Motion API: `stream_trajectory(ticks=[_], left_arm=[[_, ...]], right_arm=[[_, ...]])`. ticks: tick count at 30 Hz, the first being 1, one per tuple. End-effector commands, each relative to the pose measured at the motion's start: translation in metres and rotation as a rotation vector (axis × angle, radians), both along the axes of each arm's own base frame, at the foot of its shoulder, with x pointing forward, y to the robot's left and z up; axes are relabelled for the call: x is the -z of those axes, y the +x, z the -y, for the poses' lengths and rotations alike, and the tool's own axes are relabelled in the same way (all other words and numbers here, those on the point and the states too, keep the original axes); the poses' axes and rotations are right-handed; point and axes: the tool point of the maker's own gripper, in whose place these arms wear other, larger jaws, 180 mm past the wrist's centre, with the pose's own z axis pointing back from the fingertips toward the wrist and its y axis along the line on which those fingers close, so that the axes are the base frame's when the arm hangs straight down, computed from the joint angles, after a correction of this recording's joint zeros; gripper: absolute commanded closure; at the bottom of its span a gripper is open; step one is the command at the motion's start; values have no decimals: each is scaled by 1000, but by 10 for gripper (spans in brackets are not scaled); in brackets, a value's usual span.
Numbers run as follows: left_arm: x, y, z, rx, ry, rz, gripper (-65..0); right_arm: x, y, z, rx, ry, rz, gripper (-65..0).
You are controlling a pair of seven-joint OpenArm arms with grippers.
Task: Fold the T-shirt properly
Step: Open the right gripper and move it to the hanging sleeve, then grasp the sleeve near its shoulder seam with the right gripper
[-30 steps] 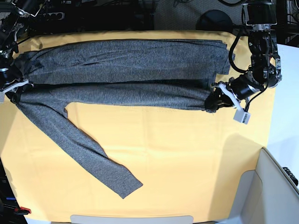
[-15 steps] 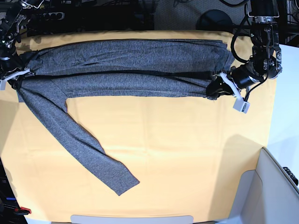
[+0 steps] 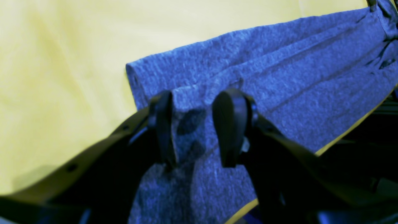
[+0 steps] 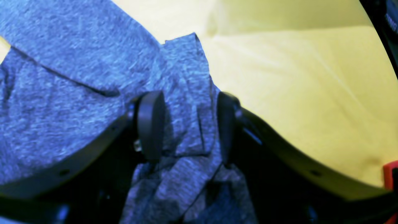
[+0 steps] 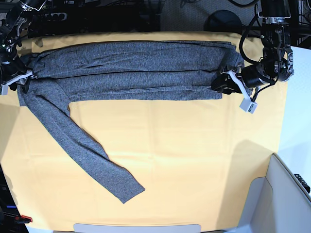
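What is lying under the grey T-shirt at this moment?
The T-shirt lies on the yellow table cloth, which shows on every side of it. Beneath the folded body, only more shirt layers show at the edges; whatever else the fabric covers cannot be seen.

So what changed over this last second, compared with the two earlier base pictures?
Both arms carried the near folded edge of the T-shirt toward the table's far side, closing the dark gap between its two layers. Then the left gripper and right gripper opened, and the cloth now lies loose between their fingers. The long sleeve shifted slightly; the yellow table cloth stayed put.
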Motion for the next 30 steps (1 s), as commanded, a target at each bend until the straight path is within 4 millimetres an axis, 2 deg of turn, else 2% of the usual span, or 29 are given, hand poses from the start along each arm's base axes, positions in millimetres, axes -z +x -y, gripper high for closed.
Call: stream_trajectory(ticks=[1,7,10,12,13,17,20,22,26,30], left_arm=[[-13,9,-4,-1,1,45,-246],[-14,10,-5,0,3,51,-246],[-14,10,-5,0,3,51,-246],[-15,11,-4,-1,0,54,-246],[-16,12,-4,-3,-1,57,-246],[-20,18,-4,-1,0,72,-247],[-23,21,-4,0,1,81,-248],[-24,23,-4,0,1,85,-248],[-26,25,-4,1,2,92,-248],[-26,26,-4,-1,2,91,-248]], right_arm=[[-31,16,11,-8,-52,80,-277],[-93,26,40,61,-138,227,-277],[-118,41,41,71,-149,299,-277],[-126,53,39,67,-135,332,-277],[-124,64,32,50,-113,327,-278],[-90,113,1,-22,31,211,-280],[-66,140,-19,-65,115,158,-280],[-59,154,-28,-87,151,136,-280],[-36,172,-50,-139,205,63,-280],[-19,176,-53,-129,252,47,-280]])
